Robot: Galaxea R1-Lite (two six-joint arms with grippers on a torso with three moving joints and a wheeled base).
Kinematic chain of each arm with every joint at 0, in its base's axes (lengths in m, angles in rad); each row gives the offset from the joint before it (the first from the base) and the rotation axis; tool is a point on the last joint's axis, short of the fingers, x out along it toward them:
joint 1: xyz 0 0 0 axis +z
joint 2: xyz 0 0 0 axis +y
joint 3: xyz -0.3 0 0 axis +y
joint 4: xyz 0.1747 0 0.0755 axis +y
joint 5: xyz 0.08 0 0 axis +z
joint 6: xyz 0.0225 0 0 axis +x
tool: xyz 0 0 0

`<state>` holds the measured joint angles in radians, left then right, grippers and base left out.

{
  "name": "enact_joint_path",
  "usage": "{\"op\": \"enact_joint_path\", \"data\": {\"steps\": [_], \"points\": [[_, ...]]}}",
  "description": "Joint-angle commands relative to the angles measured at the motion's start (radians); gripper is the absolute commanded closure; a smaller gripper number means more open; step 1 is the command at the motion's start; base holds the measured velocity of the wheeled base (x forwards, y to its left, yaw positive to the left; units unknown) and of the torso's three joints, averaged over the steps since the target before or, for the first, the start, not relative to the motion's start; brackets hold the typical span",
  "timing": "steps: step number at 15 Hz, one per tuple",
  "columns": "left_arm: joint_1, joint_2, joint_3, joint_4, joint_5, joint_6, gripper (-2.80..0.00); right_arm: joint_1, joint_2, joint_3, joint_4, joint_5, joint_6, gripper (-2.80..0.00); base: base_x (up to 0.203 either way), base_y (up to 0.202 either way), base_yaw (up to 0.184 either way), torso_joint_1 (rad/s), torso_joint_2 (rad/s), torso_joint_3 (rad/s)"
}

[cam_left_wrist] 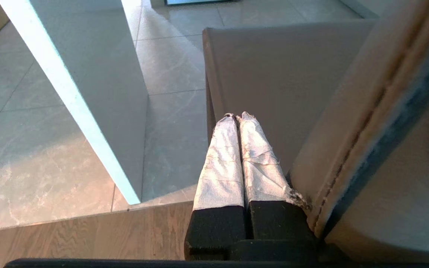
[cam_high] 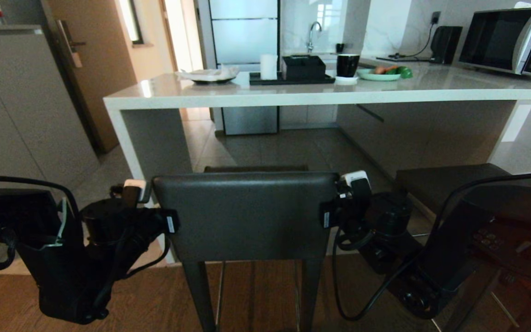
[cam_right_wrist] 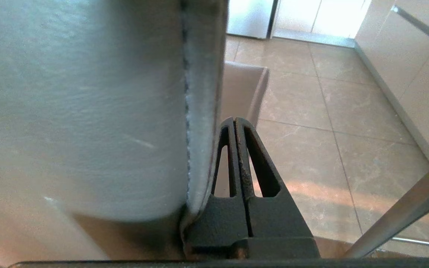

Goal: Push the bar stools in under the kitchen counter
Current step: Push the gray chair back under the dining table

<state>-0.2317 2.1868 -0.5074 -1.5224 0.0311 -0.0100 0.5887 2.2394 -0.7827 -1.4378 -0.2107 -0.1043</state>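
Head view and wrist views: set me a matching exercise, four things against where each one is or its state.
Things:
1. left gripper
2. right gripper
3. black mug
4. second stool

Places or states:
A. on the counter, beside the green plate
B. shut, at the near stool backrest's left edge
C. off to the right, seat partly under the counter
D. shut, at that backrest's right edge

Pairs: 1-B, 2-D, 3-A, 4-C

My left tool (cam_left_wrist: 237,119) wears white tape on black; my right tool (cam_right_wrist: 235,123) is plain black. The dark grey leather stool (cam_high: 247,214) faces the pale grey-white glossy stone surface (cam_high: 431,87).
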Motion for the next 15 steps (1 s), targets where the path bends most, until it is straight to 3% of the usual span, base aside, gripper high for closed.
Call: {"op": "enact_joint_path", "data": {"steps": [1,12,15], "points": [[0.005,-0.001,0.001,-0.008,0.003,-0.002,0.0,0.008,0.017,-0.019,-0.004,-0.001,-0.003,0.0,0.0,0.0,0.0,0.0,0.0,0.0],[0.014,-0.022,0.015,-0.008,0.003,0.005,0.0,0.019,0.014,-0.018,0.0,-0.016,-0.005,0.0,0.0,0.0,0.0,0.0,0.0,0.0],[0.015,-0.024,0.023,-0.008,0.003,0.004,0.0,0.019,0.022,-0.026,0.004,-0.016,-0.005,0.0,0.162,0.0,0.0,-0.004,0.0,0.005]]}}
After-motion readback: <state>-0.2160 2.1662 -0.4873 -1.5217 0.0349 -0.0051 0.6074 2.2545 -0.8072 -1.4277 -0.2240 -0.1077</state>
